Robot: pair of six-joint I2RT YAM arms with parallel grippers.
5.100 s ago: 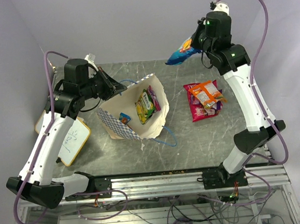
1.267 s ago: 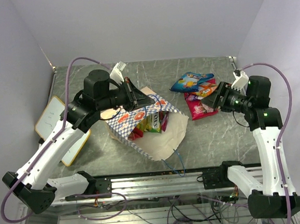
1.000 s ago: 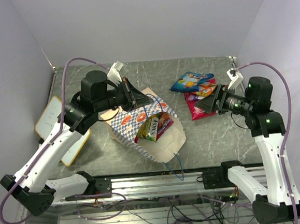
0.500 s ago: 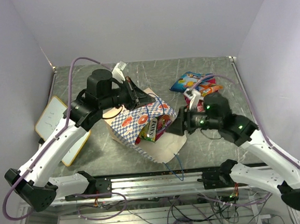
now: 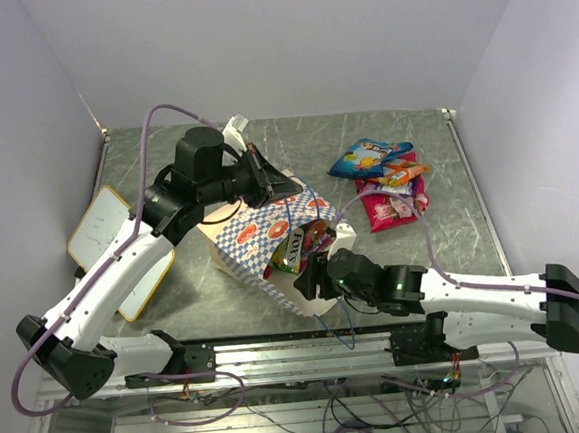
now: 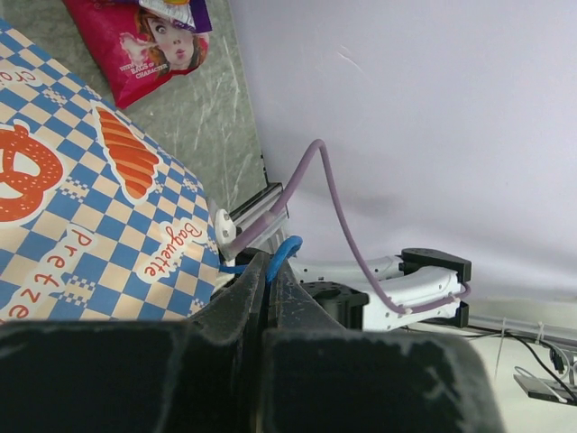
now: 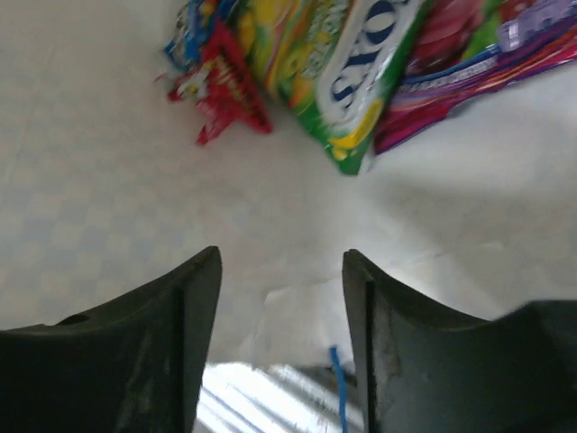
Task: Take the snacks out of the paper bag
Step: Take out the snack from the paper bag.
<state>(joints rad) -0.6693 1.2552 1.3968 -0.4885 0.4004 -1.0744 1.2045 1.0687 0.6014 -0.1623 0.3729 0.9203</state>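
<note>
you are partway through: at least four snacks already lie on the table at the far right, a blue packet, an orange packet, a purple packet and a magenta packet, overlapping in a heap well apart from the paper bag. the bag sits left of centre with its mouth turned toward the near right. at least three snacks are left in it: a yellow-green packet, a second magenta packet beside it and a small red-and-blue packet. the left gripper is pressed together on the blue cord handle, holding the bag's far edge up. the right gripper is spread and holds nothing, poised at the mouth just short of the packets. you cannot tell whether more lies under those three. the right wrist picture is blurred, and from above the right fingertips are lost against the bag's lip.
</note>
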